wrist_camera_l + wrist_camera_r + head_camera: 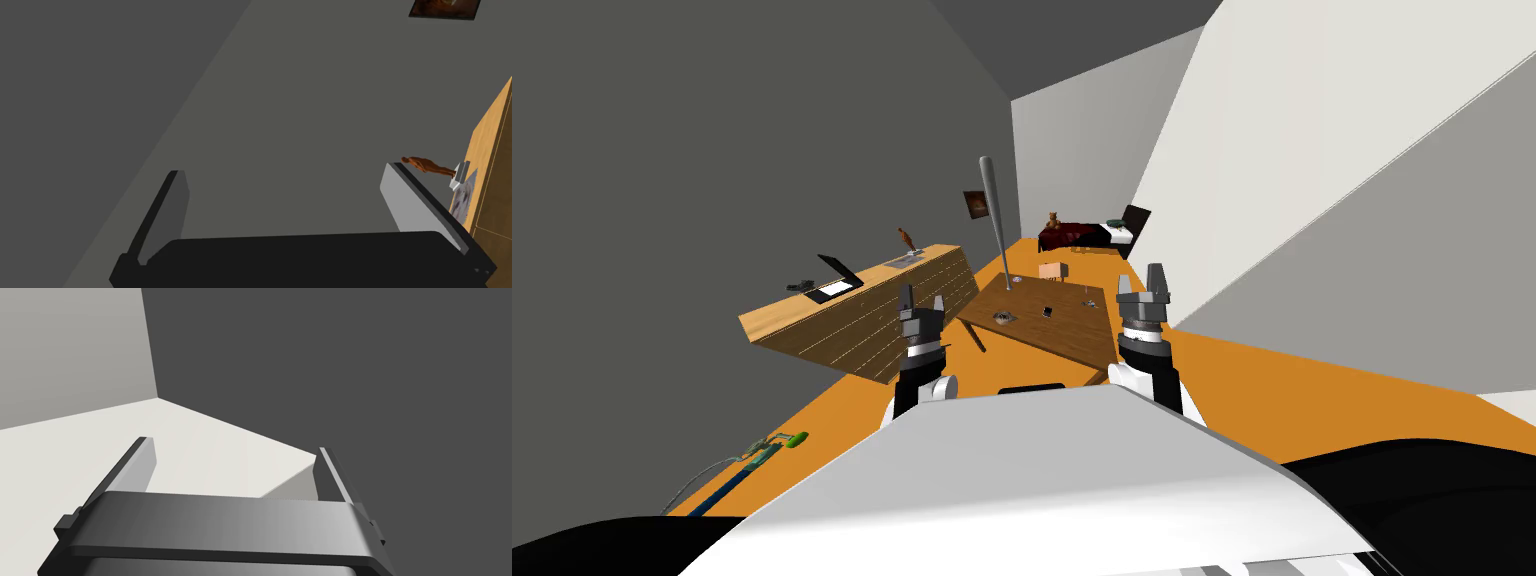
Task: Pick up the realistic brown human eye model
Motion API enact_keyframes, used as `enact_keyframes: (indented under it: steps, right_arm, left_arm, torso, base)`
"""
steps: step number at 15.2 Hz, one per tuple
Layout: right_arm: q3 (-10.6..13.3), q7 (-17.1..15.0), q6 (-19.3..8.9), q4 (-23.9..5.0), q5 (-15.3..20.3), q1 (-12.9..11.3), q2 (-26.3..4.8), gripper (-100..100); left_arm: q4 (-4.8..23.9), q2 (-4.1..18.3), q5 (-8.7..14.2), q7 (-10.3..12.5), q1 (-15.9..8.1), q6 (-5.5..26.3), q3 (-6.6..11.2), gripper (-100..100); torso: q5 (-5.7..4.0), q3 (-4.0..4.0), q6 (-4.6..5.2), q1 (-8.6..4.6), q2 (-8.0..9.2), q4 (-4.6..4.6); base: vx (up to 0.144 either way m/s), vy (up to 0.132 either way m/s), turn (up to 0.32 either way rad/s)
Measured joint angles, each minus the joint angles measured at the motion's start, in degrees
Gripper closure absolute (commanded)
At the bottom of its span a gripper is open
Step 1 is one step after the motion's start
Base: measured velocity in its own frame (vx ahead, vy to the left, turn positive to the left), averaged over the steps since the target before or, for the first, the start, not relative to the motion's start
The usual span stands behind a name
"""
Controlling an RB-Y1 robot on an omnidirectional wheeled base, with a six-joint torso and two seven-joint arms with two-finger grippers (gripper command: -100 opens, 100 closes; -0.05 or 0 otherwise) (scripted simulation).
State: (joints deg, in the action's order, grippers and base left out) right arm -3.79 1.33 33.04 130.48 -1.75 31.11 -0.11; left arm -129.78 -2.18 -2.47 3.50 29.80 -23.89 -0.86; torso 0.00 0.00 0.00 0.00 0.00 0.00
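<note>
a brown wooden tabletop [1057, 340], a flat slab set cornerwise, stands ahead on legs above the smooth orange floor [1252, 380]. a slim grey bat [994, 215] stands upright at its far left edge, near a pale pink box [1053, 270]. small things are scattered on the wood: a grey ring-like lump [1002, 318] by the left corner, a dark piece [1047, 311] near the middle and a tiny pale bit [1089, 300] further right. i cannot tell which of them is the eye model, as all are too small to read.

the left gripper [922, 302] hangs over the narrow strip between the tabletop and a long plank-fronted wooden dresser [842, 340]. its thin blade fingers [415, 205] stand wide apart with nothing between them. the right gripper [1142, 285] shows at the tabletop's right edge, its fingers [140, 463] likewise apart and holding nothing.

the dresser's flat top carries an open laptop [837, 278] and a brown figurine [427, 166] on a white base, with a grey sheet [462, 197] beside the base. a dark framed picture [975, 204] hangs on the grey wall beyond.

right of the tabletop the floor runs open along the white wall to a far bed [1087, 237]. near left, a green and blue tool [767, 455] lies on the floor.
</note>
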Motion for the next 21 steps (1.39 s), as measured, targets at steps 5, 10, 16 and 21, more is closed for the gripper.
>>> enact_keyframes:
  steps: [5,10,16,21]
  right_arm:
    - [0.00,0.00,0.00,0.00,0.00,0.00,0.00,0]
    - [0.00,0.00,0.00,0.00,0.00,0.00,0.00,0]
    - [0.00,0.00,0.00,0.00,0.00,0.00,0.00,0]
    - [0.00,0.00,0.00,0.00,0.00,0.00,-0.01,0]
  left_arm:
    - [1.38,5.47,-0.16,0.19,-0.74,1.68,0.20,-100]
    - [4.57,10.50,-0.83,0.02,-3.32,5.56,0.20,-100]
    - [10.36,15.60,-1.56,0.32,-6.65,10.90,0.54,-100]
    - [14.06,18.13,-2.09,0.64,-9.18,16.30,0.80,-100]
  torso:
    - [0.02,-0.03,0.01,0.09,-0.05,-0.01]
    - [0.03,-0.06,0.01,0.15,-0.09,-0.02]
    - [0.04,-0.09,0.02,0.17,-0.15,-0.03]
    - [0.04,-0.09,0.01,0.17,-0.14,-0.03]
  base:
    - [0.009,0.013,-0.040]
    - [0.017,0.026,-0.064]
    - [0.027,0.034,-0.075]
    - [0.025,0.034,-0.082]
